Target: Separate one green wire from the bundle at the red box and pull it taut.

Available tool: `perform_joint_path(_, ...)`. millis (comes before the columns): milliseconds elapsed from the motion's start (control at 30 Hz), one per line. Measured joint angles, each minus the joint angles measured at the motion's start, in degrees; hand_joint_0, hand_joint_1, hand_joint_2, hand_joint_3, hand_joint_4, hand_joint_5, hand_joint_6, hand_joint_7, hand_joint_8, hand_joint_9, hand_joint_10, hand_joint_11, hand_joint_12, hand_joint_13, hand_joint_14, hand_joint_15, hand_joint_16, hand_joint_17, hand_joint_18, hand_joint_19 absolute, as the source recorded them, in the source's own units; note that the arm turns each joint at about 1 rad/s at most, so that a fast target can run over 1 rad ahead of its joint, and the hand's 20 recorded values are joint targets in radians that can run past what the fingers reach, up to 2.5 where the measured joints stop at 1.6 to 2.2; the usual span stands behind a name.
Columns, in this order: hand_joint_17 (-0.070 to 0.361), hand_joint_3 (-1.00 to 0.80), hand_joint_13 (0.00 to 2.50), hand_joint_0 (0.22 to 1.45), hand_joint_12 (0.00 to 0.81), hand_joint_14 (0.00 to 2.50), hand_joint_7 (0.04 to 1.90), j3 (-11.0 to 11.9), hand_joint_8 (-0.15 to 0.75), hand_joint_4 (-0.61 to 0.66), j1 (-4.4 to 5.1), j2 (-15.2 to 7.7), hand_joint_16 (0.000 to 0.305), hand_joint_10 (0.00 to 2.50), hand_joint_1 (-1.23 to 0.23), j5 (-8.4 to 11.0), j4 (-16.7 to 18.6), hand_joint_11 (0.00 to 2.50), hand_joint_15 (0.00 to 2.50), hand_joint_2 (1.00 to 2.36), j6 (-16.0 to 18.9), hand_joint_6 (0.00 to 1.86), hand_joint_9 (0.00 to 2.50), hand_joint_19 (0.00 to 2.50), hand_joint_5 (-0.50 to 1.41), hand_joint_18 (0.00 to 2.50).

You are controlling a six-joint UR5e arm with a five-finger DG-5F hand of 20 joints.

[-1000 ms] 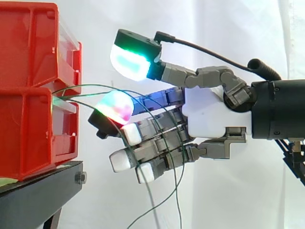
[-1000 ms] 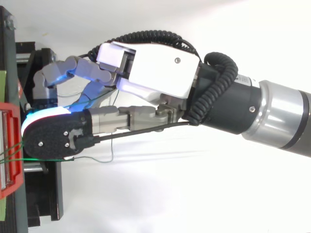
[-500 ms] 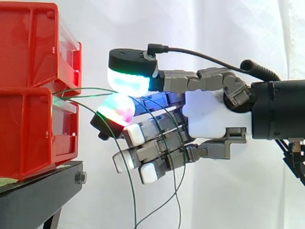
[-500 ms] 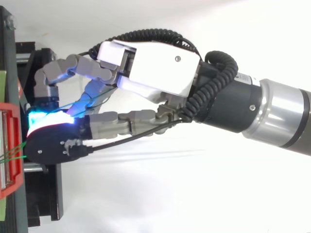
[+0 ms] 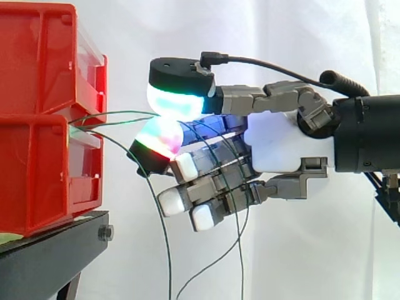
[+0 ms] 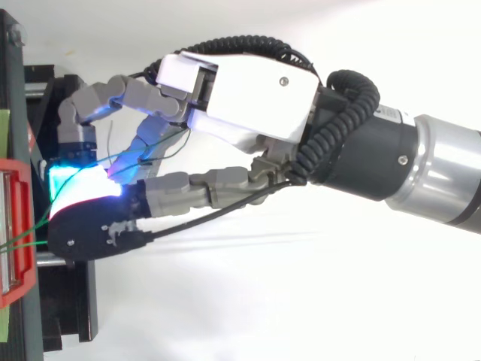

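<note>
**Pinch on one green wire [image 5: 125,113] beside the red bins [image 5: 34,175]**

The robot hand [image 5: 281,147] reaches in from the right, level with the seam between the two stacked red bins, and stops just short of them. Its thumb pad [image 5: 178,100], glowing white and cyan, presses down on a finger pad [image 5: 161,136] glowing red and magenta, and the green wire is caught between them. From the seam that wire runs in a shallow arc to the pinch. The other fingers [image 5: 186,167] are curled below with white pads. The loose green wires [image 5: 166,237] leave the same seam, pass in front of those fingers and hang down in slack loops. The bins sit on a black stand [image 5: 50,256] before a white curtain [image 5: 281,37]. From above, the robot hand [image 6: 248,90] lies over the stand's edge.
</note>
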Motion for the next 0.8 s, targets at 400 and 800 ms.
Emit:
perform_joint_path(400, 0.127, -0.50, 0.96, 0.47, 0.369, 0.02, 1.19, 0.0, 0.325, 0.21, 0.00, 0.6, 0.057, 0.02, -0.82, 0.00, -1.3, 0.71, 0.45, 1.00, 0.1, 0.81, 1.07, 0.67, -0.17, 0.89)
perform_joint_path(800, 0.116, -0.21, 1.01, 0.57, 0.360, 0.02, 1.27, 0.1, 0.327, 0.20, 0.00, 0.7, 0.051, 0.03, -0.61, -0.05, -1.5, 0.72, 0.48, 1.02, 0.0, 0.79, 1.12, 0.73, -0.17, 0.90)
